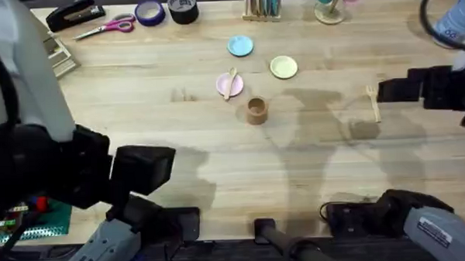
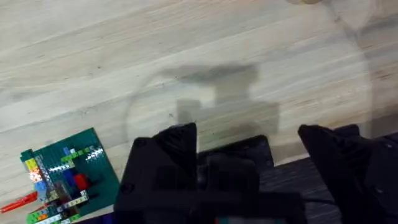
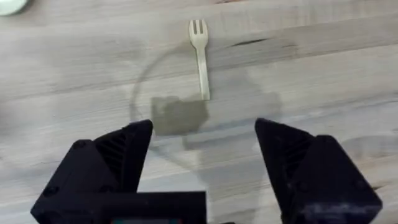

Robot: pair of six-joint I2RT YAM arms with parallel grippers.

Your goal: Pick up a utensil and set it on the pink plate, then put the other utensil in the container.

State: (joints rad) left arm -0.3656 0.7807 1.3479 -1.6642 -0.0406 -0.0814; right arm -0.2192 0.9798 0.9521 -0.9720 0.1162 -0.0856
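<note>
Over the table, overhead: the spoon (image 1: 231,82) sits on the pink plate (image 1: 229,86), so half my job looks done. The container (image 1: 256,110) stands just below that plate. The fork (image 1: 373,103) lies well off to the right, just beside my right gripper (image 1: 388,90).
Left wrist: my left gripper (image 2: 249,146) hangs wide open over bare wood, holding nothing. A green brick board (image 2: 65,174) sits near it.
Right wrist: right gripper (image 3: 204,134) spread open, empty, with the fork (image 3: 200,57) just ahead, tines pointing away.
Handling guess: the fork looks light, thin, stiff and flat on the table, so I'd pinch mid-handle across its narrow width.
Writing: no labels I can read anywhere.
</note>
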